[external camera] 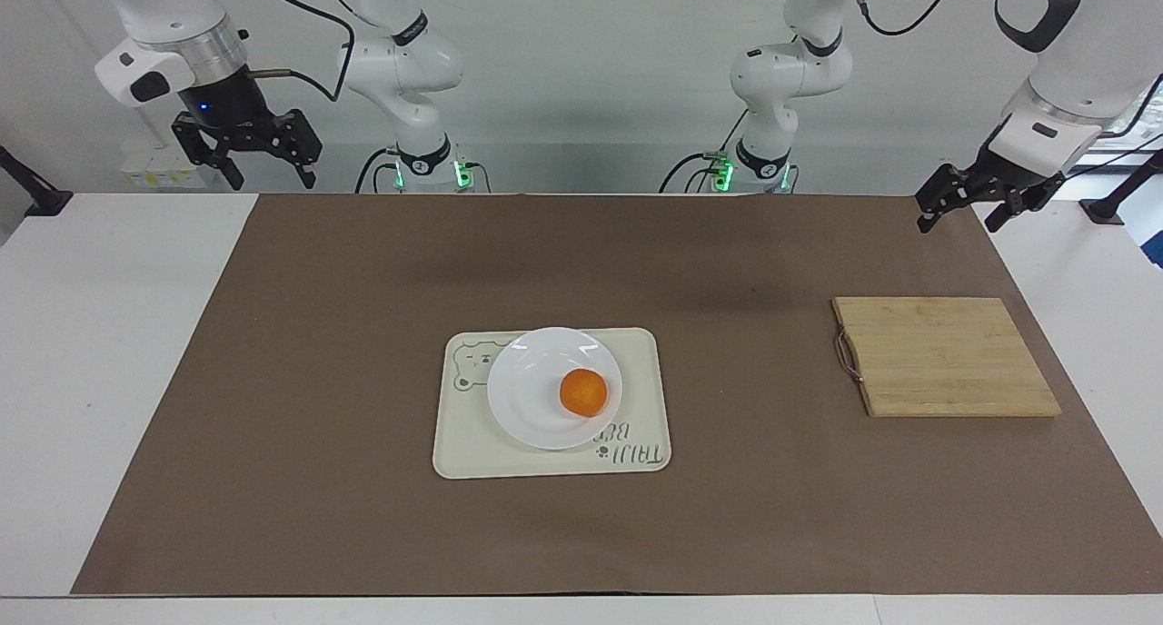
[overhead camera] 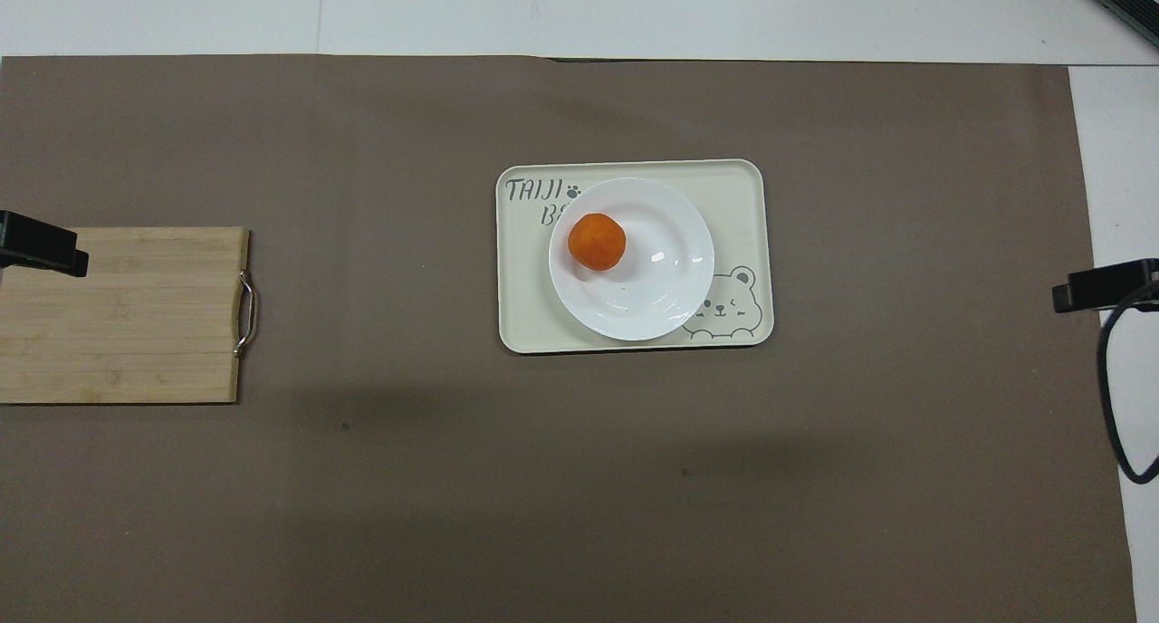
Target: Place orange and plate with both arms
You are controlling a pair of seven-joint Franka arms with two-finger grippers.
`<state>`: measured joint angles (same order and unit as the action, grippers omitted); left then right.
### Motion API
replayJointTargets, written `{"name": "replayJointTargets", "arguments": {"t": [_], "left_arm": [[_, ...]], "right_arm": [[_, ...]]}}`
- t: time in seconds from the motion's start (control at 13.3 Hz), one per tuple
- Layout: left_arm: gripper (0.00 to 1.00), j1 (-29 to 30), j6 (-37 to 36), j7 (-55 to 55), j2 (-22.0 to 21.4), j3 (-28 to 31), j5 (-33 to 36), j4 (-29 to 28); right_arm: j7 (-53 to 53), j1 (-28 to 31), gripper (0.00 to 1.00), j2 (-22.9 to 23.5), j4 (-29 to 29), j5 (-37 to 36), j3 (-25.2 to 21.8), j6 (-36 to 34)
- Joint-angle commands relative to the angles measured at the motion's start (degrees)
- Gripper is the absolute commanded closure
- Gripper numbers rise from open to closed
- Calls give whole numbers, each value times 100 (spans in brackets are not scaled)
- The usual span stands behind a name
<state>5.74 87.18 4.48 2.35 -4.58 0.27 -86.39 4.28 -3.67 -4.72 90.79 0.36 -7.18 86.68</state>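
The orange (external camera: 582,392) (overhead camera: 597,241) rests in the white plate (external camera: 527,398) (overhead camera: 652,279), off its centre toward the left arm's end. The plate sits on a cream tray. My right gripper (external camera: 273,182) hangs open and empty in the air over the brown mat's edge at the right arm's end of the table. My left gripper (external camera: 959,223) is also raised, open and empty, over the end of the wooden cutting board. Both are well away from the plate.
The cream bear tray (external camera: 472,443) (overhead camera: 733,188) lies mid-mat under the plate. A wooden cutting board (external camera: 945,357) (overhead camera: 136,315) with a metal handle lies toward the left arm's end. Two shorter white arms with green lights stand at the robots' edge of the table.
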Motion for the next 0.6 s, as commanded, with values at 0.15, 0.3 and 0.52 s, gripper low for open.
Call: {"name": "replayJointTargets", "arguments": {"t": [0.15,0.3,0.52], "left_arm": [[0,-29,18,62,-42,18,61,-44],[0,-29,18,71,-42,18,61,-44],[0,-29,18,71,-42,18,61,-44]], "right_arm": [[152,-63,0,-117,176,-414,41,148],[108,-64,0,-126,185,-353,41,148],[-173,-55,0,-117,168,-151,33,104]]}}
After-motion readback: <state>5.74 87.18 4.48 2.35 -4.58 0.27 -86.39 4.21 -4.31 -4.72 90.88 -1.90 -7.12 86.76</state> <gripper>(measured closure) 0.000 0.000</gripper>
